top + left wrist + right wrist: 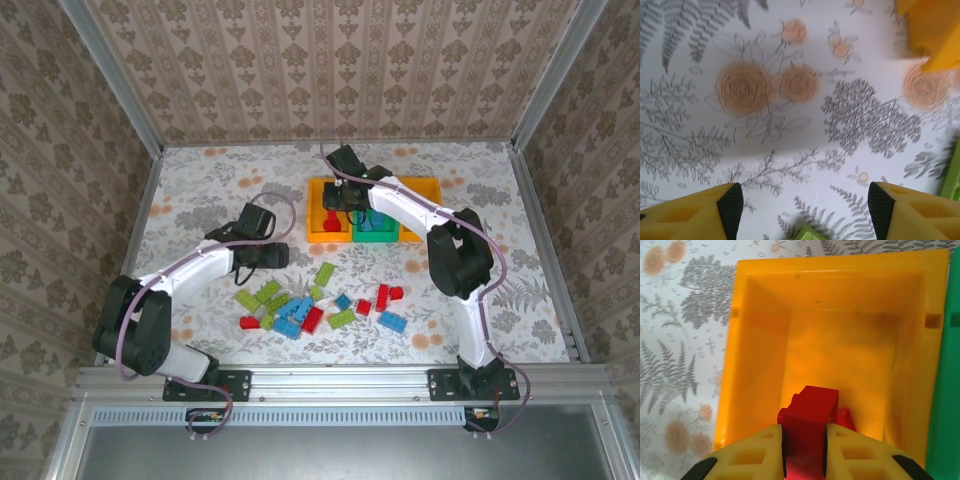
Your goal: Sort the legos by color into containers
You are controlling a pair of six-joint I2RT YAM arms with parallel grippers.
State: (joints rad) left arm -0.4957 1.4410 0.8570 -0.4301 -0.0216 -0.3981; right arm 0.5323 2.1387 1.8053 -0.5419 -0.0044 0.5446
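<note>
Right gripper [804, 452]: jaws clamped on small red studded plastic brick [809, 412], above left orange rectangular plastic bin [840, 270] by far edge of floral-covered table [200, 190].
Left gripper [800, 205]: jaws apart, empty, above table.
Loose red, blue and lime bricks [313, 318]: scattered toward near edge.

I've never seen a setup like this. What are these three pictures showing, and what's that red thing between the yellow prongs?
A left arm and a right arm are bolted to a flowered table. The wide picture looks down from above; the other two come from wrist cameras, so the yellow prongs are each arm's hand. Loose red, blue and green bricks lie near the arms; three bins sit beyond. The right hand is shut on a red brick above the left orange bin. The left hand is open over the table, holding nothing.
</note>
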